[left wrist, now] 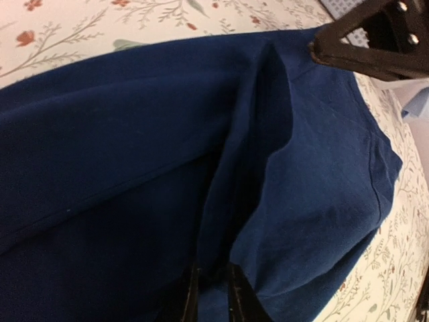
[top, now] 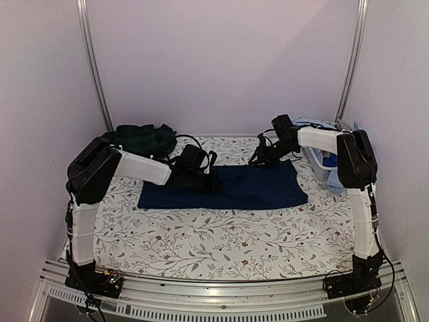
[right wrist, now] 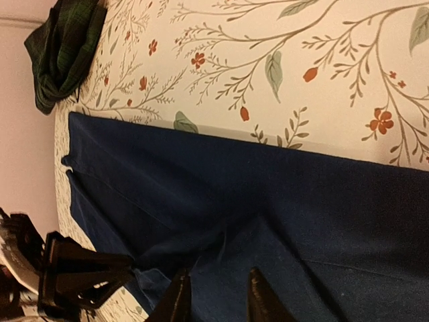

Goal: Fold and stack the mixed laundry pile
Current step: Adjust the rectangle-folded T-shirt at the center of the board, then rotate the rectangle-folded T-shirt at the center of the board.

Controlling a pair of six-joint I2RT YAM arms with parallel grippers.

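Since the navy blue cotton T-shirt (top: 258,191) lies spread flat with both arms low on it, the step in hand looks like one fold of that shirt. To do it well, I judge: take both layers at an edge, one grip per side, lift just clear, and carry both grips level so the edge lands parallel. Then flatten the raised crease near the middle before release. Uneven pull would skew the soft cloth.

Left pincer (left wrist: 214,300): jaws a slit apart, the crease runs straight up to them, and I cannot tell if cloth is pinched. Right pincer (right wrist: 218,298): jaws parted, clear gap, nothing between them.

The shirt lies on the white sheet printed with leafy floral vines (top: 221,245), in the far half of the table, long side parallel to the far edge. Left pincer is over its left-middle, right pincer at its far edge, right of middle.

Rest of the pile: dark green plaid cloth piece (top: 142,139) bunched at the far left corner, apart from the left pincer. Light blue garments (top: 314,123) sit at the far right corner, behind the right arm.
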